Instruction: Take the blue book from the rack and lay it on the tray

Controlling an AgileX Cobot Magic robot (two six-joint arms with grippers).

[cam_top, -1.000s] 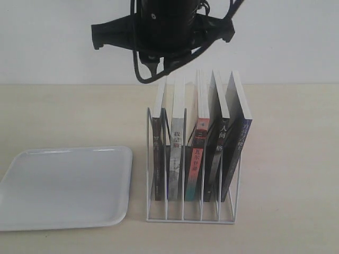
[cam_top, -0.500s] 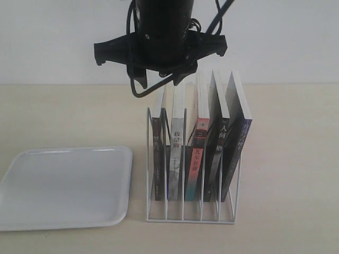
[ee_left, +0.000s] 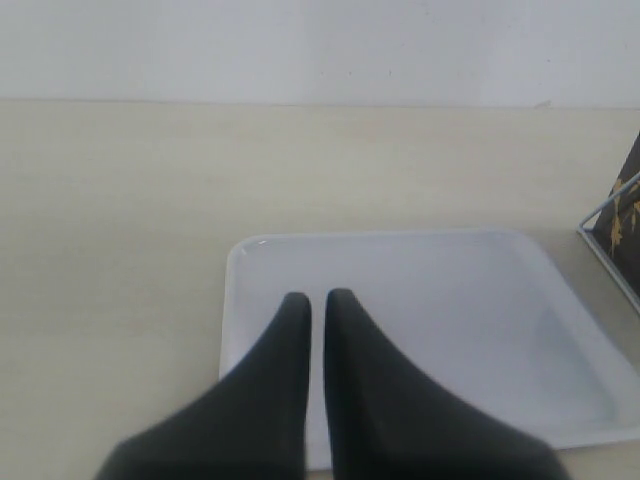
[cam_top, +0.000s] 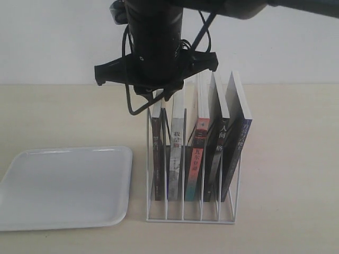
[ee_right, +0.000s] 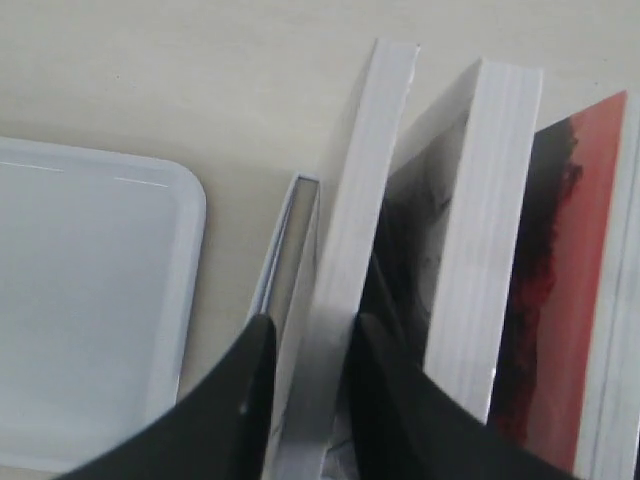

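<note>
right gripper straddles the blue book at the rack's 9 o'clock end

in the exterior view the rack (cam_top: 183, 218) stands at the frame's 5 o'clock. the tray (cam_top: 63, 185) lies just beside it at 8 o'clock, with nothing on it. the blue book (cam_top: 157, 153) stands upright in the rack's end slot at 9 o'clock, the slot nearest the tray. its spine reads almost black here.

the right gripper (ee_right: 312, 335) hangs over the top of this book from 12 o'clock. its jaws are part-open, one finger on each side of the white page edges, and they clamp nothing yet. whether the pads touch the covers cannot be told. the tray side of the end slot is free, so the outer finger has room. the inner finger sits in the narrow gap beside the neighbouring book (ee_right: 500, 200).

the left gripper (ee_left: 317, 300) is held back short of the tray with its fingers drawn nearly together, holding nothing.

judged next step: close on the book, then lift toward 12 o'clock to clear the dividers.
</note>
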